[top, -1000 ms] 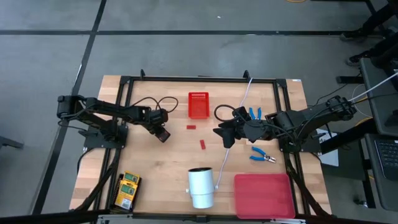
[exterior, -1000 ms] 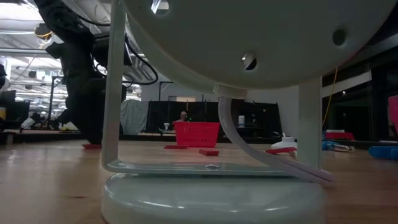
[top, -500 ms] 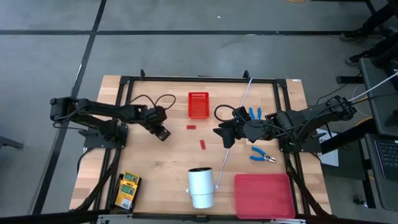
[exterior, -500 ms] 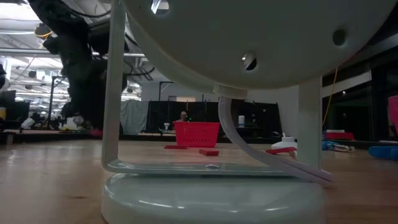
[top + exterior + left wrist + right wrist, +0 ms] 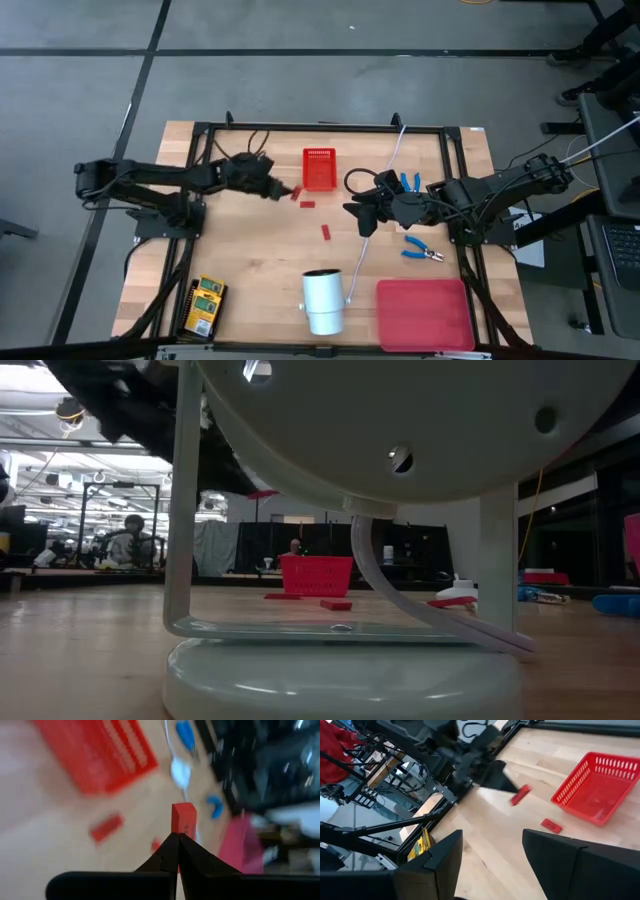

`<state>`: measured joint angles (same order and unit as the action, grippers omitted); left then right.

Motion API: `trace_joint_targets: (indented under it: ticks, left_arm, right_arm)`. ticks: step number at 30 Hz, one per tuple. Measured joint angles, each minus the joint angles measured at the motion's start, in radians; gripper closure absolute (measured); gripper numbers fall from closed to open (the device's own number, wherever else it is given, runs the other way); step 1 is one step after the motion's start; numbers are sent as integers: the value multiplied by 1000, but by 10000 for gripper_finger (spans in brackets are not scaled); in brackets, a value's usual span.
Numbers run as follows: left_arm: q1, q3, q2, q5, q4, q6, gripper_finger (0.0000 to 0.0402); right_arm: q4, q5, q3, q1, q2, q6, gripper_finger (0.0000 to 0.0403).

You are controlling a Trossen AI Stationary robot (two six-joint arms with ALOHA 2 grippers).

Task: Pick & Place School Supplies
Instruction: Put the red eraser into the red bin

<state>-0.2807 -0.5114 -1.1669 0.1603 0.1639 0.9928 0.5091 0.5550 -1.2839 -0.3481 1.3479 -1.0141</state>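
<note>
Pinching a red block (image 5: 183, 820) above the surface (image 5: 250, 260), the left tool (image 5: 285, 191) hangs just beside the red basket (image 5: 319, 168); the right tool (image 5: 352, 212) is half open nearby.

Even overhead light, soft shadows; motion-blurred left wrist view

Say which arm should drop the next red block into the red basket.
Left. Its claw is shut on a red block right beside the red basket; the right claw is open, empty and farther off.
</note>
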Motion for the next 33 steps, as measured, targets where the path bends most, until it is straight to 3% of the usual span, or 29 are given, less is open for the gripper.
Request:
trace_joint_targets:
  ticks: [5, 11, 17, 19, 22, 25, 28, 30, 33]
  left_arm:
    - [-63, -90, -180, -11, 114, -6, 400]
    - [-121, -277, -398, -3, 123, -107, 400]
    - [-148, -369, -469, 62, 123, -208, 370]
    - [-151, -371, -450, 116, 118, -247, 346]
    - [-149, -372, -389, 308, 10, -407, 314]
    - [-90, -372, -325, 451, -237, -633, 300]
    - [29, -371, -285, 331, -467, -862, 298]
    - [118, -370, -282, 138, -541, -952, 299]
    - [219, -350, -292, -143, -505, -953, 298]
  right_arm:
    - [0, 6, 0, 0, 0, 9, 191]
    - [0, 14, 0, 0, -3, 10, 191]
    - [0, 42, 0, -4, -27, 12, 191]
    - [1, 64, 0, -9, -38, 15, 191]
    - [0, 88, 0, -18, -51, 21, 191]
    - [0, 90, 0, -20, -53, 32, 191]
    - [1, 77, 0, -19, -53, 45, 191]
    - [0, 77, 0, -19, -53, 47, 191]
    - [0, 94, 0, -19, -53, 45, 191]
